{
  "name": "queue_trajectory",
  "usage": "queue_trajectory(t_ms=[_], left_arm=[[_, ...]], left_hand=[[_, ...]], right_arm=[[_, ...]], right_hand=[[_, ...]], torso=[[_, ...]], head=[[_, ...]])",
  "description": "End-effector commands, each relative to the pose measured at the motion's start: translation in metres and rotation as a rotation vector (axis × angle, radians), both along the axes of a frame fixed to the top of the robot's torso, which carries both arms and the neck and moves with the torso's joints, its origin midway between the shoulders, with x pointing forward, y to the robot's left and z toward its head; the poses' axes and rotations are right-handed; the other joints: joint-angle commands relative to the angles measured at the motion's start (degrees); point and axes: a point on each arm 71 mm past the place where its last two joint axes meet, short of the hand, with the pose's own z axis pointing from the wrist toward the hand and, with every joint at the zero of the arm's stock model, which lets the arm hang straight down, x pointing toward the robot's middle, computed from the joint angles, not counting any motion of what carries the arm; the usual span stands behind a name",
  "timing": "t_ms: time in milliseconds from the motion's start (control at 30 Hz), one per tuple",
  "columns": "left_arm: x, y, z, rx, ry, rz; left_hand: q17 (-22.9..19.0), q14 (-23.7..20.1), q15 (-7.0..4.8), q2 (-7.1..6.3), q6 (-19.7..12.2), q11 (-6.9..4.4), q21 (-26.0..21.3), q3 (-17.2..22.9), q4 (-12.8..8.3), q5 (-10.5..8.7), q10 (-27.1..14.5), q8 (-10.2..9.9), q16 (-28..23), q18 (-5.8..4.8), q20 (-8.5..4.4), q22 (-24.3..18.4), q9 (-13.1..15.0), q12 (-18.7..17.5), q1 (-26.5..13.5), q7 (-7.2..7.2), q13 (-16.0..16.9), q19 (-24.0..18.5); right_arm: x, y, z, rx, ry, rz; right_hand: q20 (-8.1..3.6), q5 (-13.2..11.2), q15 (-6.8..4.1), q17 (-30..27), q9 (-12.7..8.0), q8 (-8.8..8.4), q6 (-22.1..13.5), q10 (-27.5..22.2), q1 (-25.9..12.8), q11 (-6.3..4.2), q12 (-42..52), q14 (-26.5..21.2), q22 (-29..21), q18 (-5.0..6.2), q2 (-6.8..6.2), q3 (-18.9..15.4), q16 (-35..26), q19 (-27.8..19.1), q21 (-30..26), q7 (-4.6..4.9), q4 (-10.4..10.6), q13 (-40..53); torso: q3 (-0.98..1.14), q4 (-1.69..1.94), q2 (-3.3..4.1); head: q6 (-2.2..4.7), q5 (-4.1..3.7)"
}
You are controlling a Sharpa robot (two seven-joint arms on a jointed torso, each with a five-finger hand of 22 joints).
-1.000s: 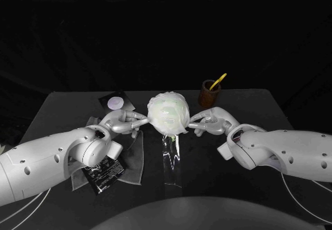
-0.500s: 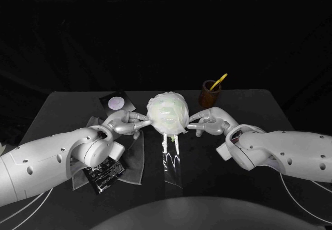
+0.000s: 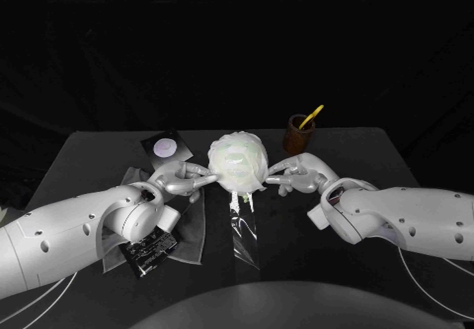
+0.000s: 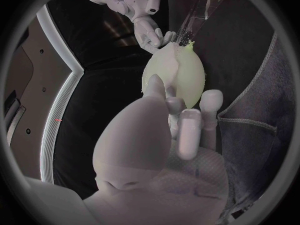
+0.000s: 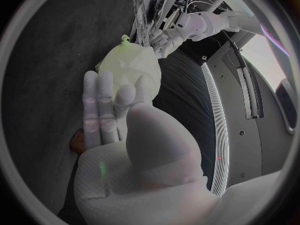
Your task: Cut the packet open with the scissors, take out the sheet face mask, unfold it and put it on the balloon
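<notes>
The pale balloon (image 3: 237,162) stands between my two hands over the table's middle, with the wrinkled white sheet mask (image 3: 240,152) draped over it. My left hand (image 3: 183,179) pinches the mask's edge at the balloon's left side. From the other side my right hand (image 3: 292,175) pinches its edge. The left wrist view has the balloon (image 4: 178,75) just past my left hand (image 4: 169,135), with my right hand (image 4: 147,27) touching beyond. The right wrist view mirrors this: balloon (image 5: 128,67), right hand (image 5: 125,125), left hand (image 5: 167,35). The black packet (image 3: 148,250) lies under my left arm.
A brown cup (image 3: 298,136) holding the yellow-handled scissors (image 3: 312,116) stands behind my right hand. A clear film strip (image 3: 242,229) lies below the balloon's knot. Grey sheets (image 3: 194,223) lie beside it, and a dark card with a white disc (image 3: 165,146) sits at the back left.
The balloon has stayed in about the same place, and the mask on it looks much the same. Both hands stayed at its sides; the left sits a little lower. The film strip below has tilted.
</notes>
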Motion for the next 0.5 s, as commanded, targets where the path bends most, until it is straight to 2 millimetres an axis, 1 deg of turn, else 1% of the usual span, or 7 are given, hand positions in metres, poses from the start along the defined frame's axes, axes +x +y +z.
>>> queue_trajectory(t_ms=[33, 167, 500], left_arm=[[-0.0003, -0.0007, -0.0009, -0.009, 0.008, 0.017], [0.0002, 0.0008, -0.0026, -0.005, 0.014, 0.037], [0.0003, -0.0009, -0.0057, 0.002, 0.029, 0.063]], left_hand=[[0.80, 0.88, -0.36, 0.60, 0.64, -1.82, 0.39, 0.09, -0.19, 0.10, 2.26, 0.25, 0.21, -1.22, -0.17, 0.64, 0.06, 2.20, 1.40, -0.25, 4.52, 0.61], [1.44, 1.20, -0.70, 1.00, 1.25, -2.16, 0.85, 0.11, -0.12, 0.10, 2.84, 0.44, 0.24, -1.38, -0.43, 1.51, 0.05, 2.46, 1.81, -0.60, 5.10, 1.39], [2.68, 1.76, -1.12, 1.39, 1.96, -2.57, 1.38, 0.06, -0.04, 0.11, 3.72, 0.57, 0.30, -1.57, -0.83, 2.49, -0.05, 2.79, 2.45, -1.01, 5.95, 2.32]], right_arm=[[-0.0007, 0.0026, 0.0015, -0.003, -0.022, 0.014], [-0.0008, 0.0031, 0.0018, -0.003, -0.025, 0.011], [0.0010, 0.0034, 0.0011, -0.013, -0.031, -0.004]], right_hand=[[0.05, -0.08, -0.31, 0.22, 0.05, 0.12, 0.62, 1.04, -0.20, -0.40, 2.29, 0.03, 0.53, 0.99, 0.73, -0.79, 0.34, -0.52, 0.68, 0.00, -0.14, 2.38], [-0.03, -0.08, -0.41, 0.49, 0.13, 0.37, 1.13, 2.21, -0.47, -0.50, 5.50, 0.23, 1.28, 1.01, 1.04, -1.25, 0.35, -0.60, 1.54, -0.15, -0.40, 5.81], [-0.18, -0.07, -0.60, 0.87, 0.30, 0.88, 2.03, 3.68, -0.60, -0.73, 9.57, 0.56, 2.46, 1.04, 1.70, -1.41, 0.34, -0.79, 2.87, -0.46, -1.00, 10.21]], torso=[[0.00, 0.03, -0.03], [-0.01, 0.04, -0.01], [0.00, 0.05, -0.03]], head=[[0.00, -0.22], [0.00, -0.35], [0.00, -0.08]])
